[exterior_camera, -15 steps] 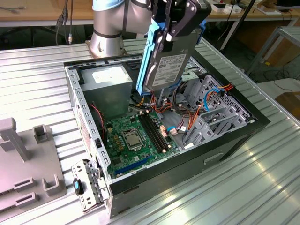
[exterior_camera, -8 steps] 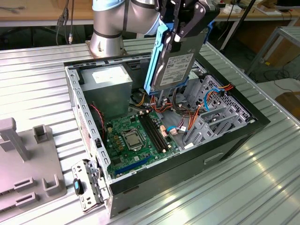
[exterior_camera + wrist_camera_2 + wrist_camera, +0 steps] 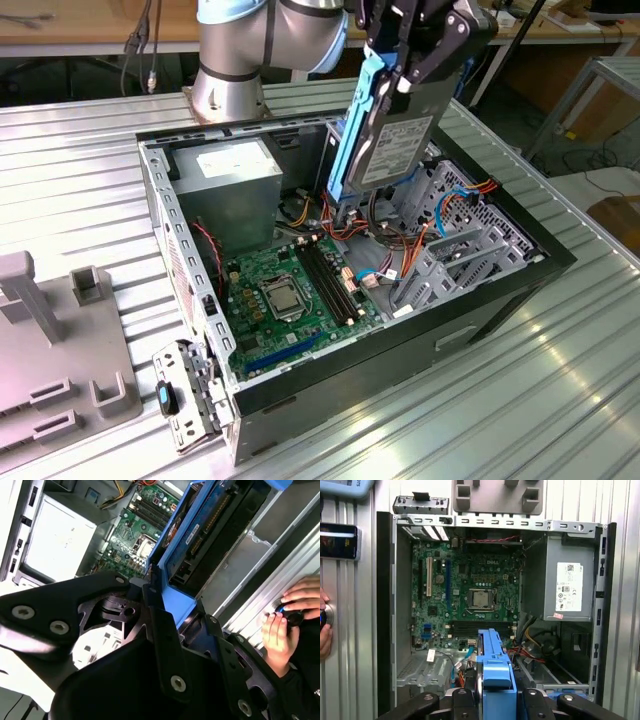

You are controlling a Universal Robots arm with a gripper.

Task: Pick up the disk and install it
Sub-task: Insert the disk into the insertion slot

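Above the open case: the disk (image 3: 388,140), grey metal framed in bright blue, hangs on edge and tilted. Its lower end points down toward the drive cage (image 3: 470,240).
Grip: the gripper (image 3: 410,70) is clamped on the disk's upper end, with its black fingers pressing on either side.
Contact below: none that I can make out. Whether the lower edge touches anything inside the case is hidden by the disk itself.
Nearest neighbours: orange and red cables (image 3: 400,245) lie just beside the disk's lower end, between it and the cage. The motherboard (image 3: 290,290) sits on the case floor toward the exterior view's left.
Farther out: the power supply (image 3: 235,175) fills the far corner, and the case wall (image 3: 500,290) rings it all. The case stands on a ribbed metal table (image 3: 80,170).
Bystander: a person's hand (image 3: 280,635) rests on the table just outside the case (well apart from the disk).
Step in hand: by my reading, carrying the disk to its bay, so the pick-up looks done and the install does not.
Doing it well: the blue frame should probably be squared with the cage's guides. The tilt seems worth taking out, since a skewed disk could jam.
Risk: loose cables near the bay mouth could snag or get pinched, and a grip at one end leaves the free end prone to swing.
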